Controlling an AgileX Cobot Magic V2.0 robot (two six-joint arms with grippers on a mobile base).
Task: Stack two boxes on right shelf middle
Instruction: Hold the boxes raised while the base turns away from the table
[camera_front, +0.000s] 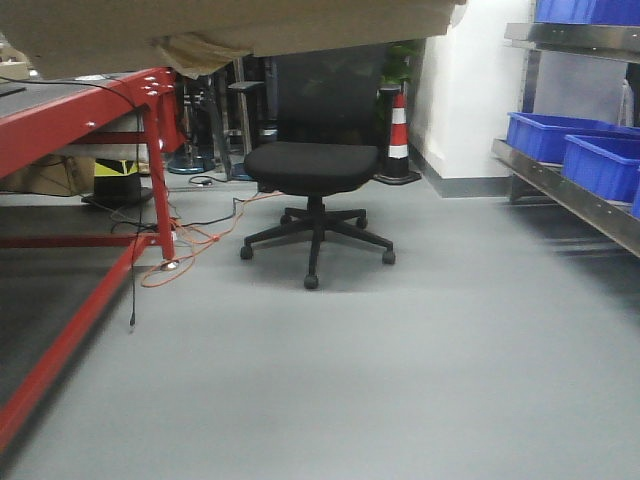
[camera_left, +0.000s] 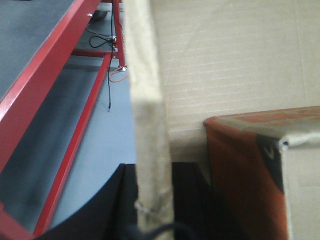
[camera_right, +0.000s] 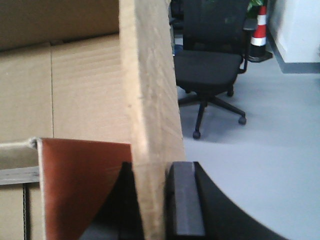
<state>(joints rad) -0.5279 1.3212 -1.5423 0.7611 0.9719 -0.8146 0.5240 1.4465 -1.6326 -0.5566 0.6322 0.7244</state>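
The grey floor (camera_front: 420, 380) is stretching across the front view. A red table (camera_front: 70, 125) is running down its left side. On the right a steel shelf (camera_front: 575, 198) is carrying blue bins (camera_front: 548, 135) on its middle board.

The large cardboard box (camera_front: 300, 25) is hanging across the top of the front view, above the floor and well apart from the shelf. A crumpled scrap of yellowish tape (camera_front: 200, 52) is drooping from its underside.

A black office chair (camera_front: 312, 165) is standing below the box, in the middle of the floor.

A smaller box (camera_left: 245, 170) with an orange-brown side is showing against the large box's corrugated inner wall. It is probably sitting inside, though the close wrist views are leaving this unclear.

The left gripper (camera_left: 151, 200) is pinching one upright wall of the large box, with a dark finger showing on either side of the cardboard edge. The right gripper (camera_right: 154, 200) is clamping the opposite wall the same way, its grey pad (camera_right: 186, 200) pressing flat on the outer face.

A striped traffic cone (camera_front: 398, 125) is standing by the white wall behind the chair. An orange cable (camera_front: 190, 250) is trailing by the table leg.
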